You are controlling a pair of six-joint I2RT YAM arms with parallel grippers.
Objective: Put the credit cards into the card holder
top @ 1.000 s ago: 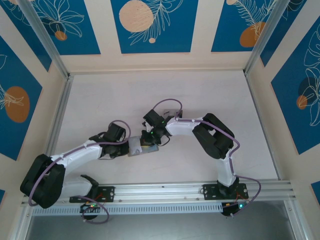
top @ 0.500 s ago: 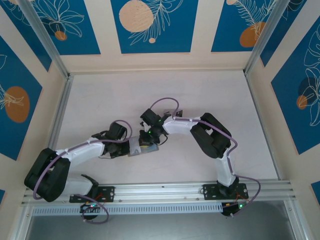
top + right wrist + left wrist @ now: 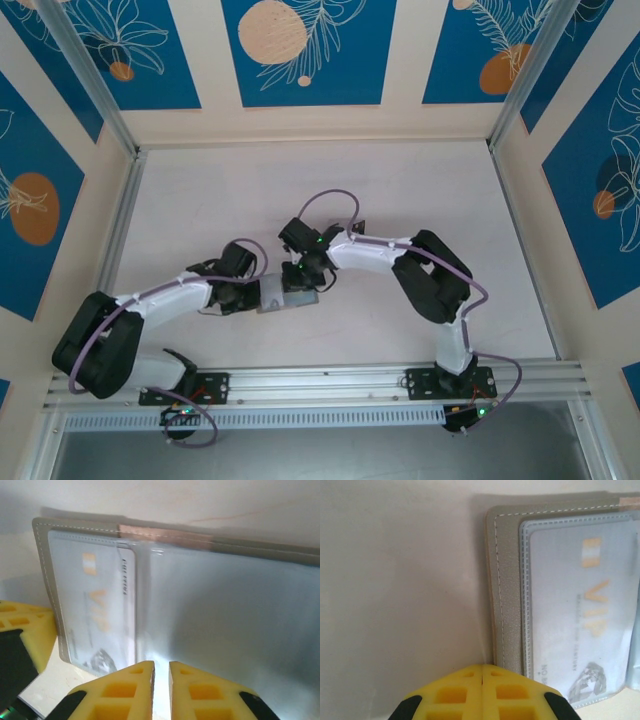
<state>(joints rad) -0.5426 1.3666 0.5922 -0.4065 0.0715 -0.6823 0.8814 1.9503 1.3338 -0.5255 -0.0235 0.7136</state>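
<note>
Table [image 3: 420,180] free exc. card holder [image 3: 272,297] ctr & small dark item behind right arm

The pale card [image 3: 580,615] behind the clear pocket of the grey card holder [image 3: 507,580] bears "VIP" in large orange-gold letters, running sideways in the left wrist view; next to them sits a line of tiny print too small to read; near the card's lower edge a small "NO" starts a line whose remainder is blurred; in the right wrist view the same card [image 3: 95,615] shows "VI" plainly, the last letter faint; a small line along its edge cannot be read.
</note>
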